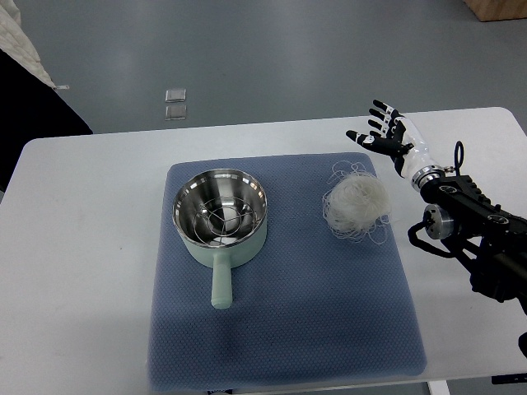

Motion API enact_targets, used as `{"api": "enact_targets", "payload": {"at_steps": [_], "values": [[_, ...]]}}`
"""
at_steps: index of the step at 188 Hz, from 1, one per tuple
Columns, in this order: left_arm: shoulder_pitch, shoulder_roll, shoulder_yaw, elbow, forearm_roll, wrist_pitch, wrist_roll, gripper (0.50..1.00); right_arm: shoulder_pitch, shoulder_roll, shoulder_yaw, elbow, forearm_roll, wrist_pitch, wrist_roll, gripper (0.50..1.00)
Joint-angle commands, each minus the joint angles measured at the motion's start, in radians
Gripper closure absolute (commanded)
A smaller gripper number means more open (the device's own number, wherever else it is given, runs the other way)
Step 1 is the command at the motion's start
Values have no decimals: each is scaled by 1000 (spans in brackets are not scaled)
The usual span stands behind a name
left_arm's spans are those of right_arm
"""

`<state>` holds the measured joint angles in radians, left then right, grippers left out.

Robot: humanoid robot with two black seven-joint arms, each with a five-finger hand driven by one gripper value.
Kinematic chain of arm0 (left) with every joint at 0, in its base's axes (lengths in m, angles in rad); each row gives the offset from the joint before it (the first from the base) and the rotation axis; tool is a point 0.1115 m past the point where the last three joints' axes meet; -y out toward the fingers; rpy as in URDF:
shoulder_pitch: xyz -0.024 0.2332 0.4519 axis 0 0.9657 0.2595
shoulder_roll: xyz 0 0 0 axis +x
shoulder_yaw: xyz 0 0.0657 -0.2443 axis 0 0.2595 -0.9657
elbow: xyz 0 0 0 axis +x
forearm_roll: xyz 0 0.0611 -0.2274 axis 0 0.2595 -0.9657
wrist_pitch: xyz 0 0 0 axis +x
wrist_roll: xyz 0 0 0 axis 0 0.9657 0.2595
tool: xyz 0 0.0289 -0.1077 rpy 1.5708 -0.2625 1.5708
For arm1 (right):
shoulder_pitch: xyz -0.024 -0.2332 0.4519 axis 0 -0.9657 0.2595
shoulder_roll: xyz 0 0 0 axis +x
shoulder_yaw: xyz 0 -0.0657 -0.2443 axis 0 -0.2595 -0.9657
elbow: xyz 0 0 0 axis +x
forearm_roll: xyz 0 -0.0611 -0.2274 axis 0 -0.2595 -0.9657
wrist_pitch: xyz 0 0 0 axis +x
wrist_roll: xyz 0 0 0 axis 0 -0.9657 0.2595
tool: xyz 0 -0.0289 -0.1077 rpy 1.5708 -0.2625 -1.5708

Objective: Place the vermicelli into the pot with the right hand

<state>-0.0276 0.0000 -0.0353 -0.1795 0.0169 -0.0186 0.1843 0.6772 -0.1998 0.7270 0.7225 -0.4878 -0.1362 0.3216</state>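
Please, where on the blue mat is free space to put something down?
The blue mat is bare along its near edge, below the pot handle, and in the strip between pot and vermicelli. It is crowded near the vermicelli, where the right robot hand hovers open.

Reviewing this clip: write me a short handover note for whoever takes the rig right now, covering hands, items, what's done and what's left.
Right hand: open, fingers spread, holding nothing, above the table's far right part, just beyond the vermicelli.
Left hand: not in view.
Vermicelli: a loose white nest lying on the blue mat, right of the pot, untouched.
Pot: pale green, steel inside, on the mat's left half, handle pointing toward the robot; no vermicelli in it.
Done: nothing yet.
Left: grasp the vermicelli with the right hand, carry it left, and drop it into the pot.
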Motion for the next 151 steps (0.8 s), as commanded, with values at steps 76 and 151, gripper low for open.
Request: {"api": "enact_targets", "payload": {"at_steps": [76, 151], "values": [[0, 0, -2, 0, 1, 0, -2, 500, 5, -3, -5, 0, 0, 3, -1, 576], [0, 0, -2, 2, 1, 0, -2, 500, 12, -6, -20, 8, -18, 7, -1, 576]]}}
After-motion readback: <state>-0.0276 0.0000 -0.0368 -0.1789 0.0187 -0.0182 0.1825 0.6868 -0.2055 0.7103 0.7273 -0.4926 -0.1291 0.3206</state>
